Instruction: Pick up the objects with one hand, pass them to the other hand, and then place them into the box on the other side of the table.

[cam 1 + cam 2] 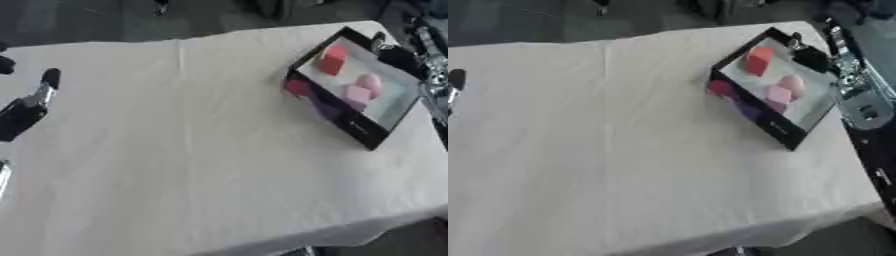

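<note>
Left eye view: your left hand (35, 102) sits at the table's left edge, fingers straight and carrying nothing. The box (363, 131) lies near the table's (175, 150) far right corner, holding a red block (332, 59), a pink rounded piece (371, 82) and a pink cube (356, 94). Your right hand (398, 56) hangs at the box's far edge; you cannot tell how its fingers stand. Drawing it back carelessly could catch the rim and shove the box toward the right edge.

Right eye view: the right arm (859, 105) runs along the table's right edge, just beside the box. A sideways swing there could tip it. No loose objects show on the cloth.
</note>
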You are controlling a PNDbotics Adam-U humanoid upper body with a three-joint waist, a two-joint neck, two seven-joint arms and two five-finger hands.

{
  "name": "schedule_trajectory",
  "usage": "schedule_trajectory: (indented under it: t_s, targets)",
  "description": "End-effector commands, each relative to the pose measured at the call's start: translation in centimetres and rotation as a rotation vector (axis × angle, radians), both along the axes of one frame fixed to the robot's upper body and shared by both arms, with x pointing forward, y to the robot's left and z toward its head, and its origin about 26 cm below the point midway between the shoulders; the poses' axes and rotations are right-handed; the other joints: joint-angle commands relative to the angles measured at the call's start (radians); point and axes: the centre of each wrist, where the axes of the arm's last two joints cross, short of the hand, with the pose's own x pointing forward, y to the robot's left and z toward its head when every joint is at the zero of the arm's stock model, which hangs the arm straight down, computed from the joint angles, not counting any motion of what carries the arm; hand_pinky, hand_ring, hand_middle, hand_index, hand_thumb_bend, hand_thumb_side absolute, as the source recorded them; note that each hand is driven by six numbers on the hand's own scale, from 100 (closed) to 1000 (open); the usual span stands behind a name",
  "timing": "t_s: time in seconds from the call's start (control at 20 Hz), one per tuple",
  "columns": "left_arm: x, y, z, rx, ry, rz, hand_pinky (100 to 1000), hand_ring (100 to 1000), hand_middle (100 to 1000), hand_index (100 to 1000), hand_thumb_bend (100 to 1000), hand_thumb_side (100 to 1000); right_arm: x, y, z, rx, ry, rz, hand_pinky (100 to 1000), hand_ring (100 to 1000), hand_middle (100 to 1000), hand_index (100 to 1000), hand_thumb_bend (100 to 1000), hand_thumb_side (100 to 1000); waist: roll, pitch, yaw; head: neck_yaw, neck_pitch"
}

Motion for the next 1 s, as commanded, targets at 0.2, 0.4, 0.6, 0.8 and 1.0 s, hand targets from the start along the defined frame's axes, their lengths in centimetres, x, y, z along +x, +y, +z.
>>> schedule_trajectory:
  t_s: [0.2,0.4,0.6,0.8,1.0]
  targets:
    - [-0.8,2.5,2.5,-0.099,-0.074,0.048,794,589,553,783,503,519,-1.6,1.7,3.1,0.137,-0.208,0.146,1000,1000,1000,1000,100,558,-0.001,-0.015,0.003,0.027,-0.003]
    - [-1.4,3.6,1.5,-0.167,-0.050,0.104,801,606,596,817,408,576,-2.2,2.4,2.7,0.199,-0.255,0.166,1000,1000,1000,1000,100,572,-0.003,-0.018,0.019,0.060,-0.003]
    - [-2.6,6.0,0.7,-0.281,-0.065,0.204,804,605,594,815,397,569,-3.2,3.5,2.0,0.278,-0.285,0.211,1000,1000,1000,1000,100,579,-0.007,-0.020,0.019,0.094,-0.003]
    - [-3.2,7.2,0.1,-0.372,-0.086,0.241,804,601,588,811,412,580,-3.7,3.6,1.7,0.309,-0.289,0.228,1000,1000,1000,1000,100,585,-0.009,-0.019,0.022,0.129,-0.003]
    - [-3.7,8.0,-0.3,-0.443,-0.087,0.234,798,593,576,800,428,536,-4.0,3.7,1.5,0.306,-0.294,0.231,1000,1000,1000,1000,100,587,-0.007,-0.018,0.026,0.158,-0.002]
